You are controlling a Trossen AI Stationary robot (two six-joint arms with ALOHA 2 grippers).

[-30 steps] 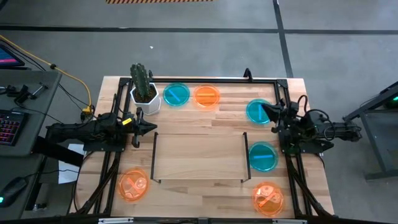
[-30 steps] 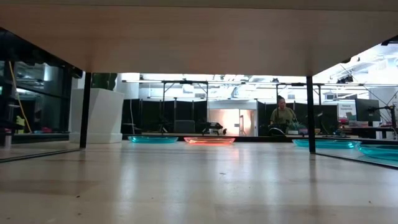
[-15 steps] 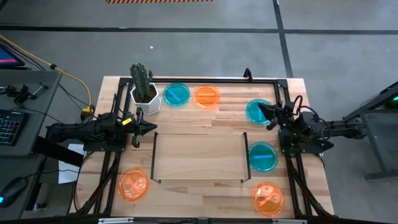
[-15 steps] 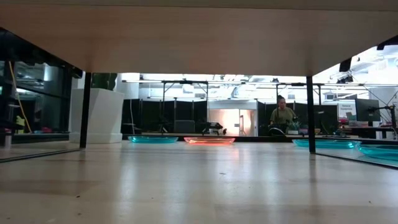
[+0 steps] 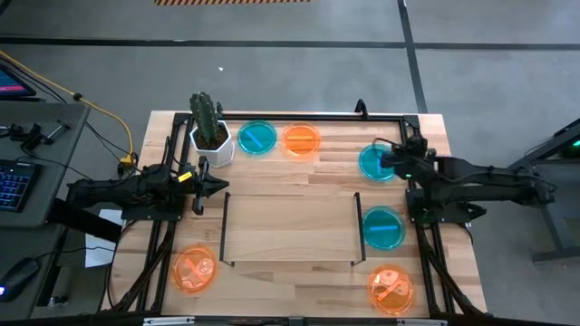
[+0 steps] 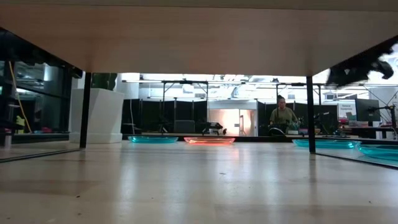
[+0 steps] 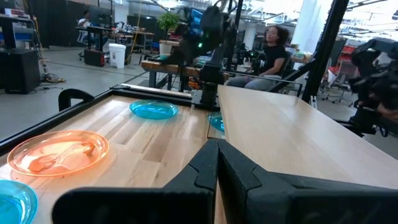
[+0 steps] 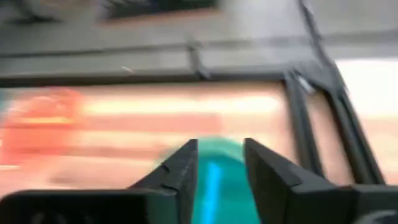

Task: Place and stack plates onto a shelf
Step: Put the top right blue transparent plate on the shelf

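Right gripper (image 5: 391, 161) is hovering, fingers parted, over the teal plate (image 5: 373, 162) at the table's far right edge, right of the empty shelf (image 5: 290, 226); it is needing a level rim grasp; left gripper (image 5: 214, 186), fingers together, is waiting beside the shelf

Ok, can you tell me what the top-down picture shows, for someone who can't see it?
The right gripper hangs over a blue plate near the wooden table's back right corner. The shelf holds no plates.
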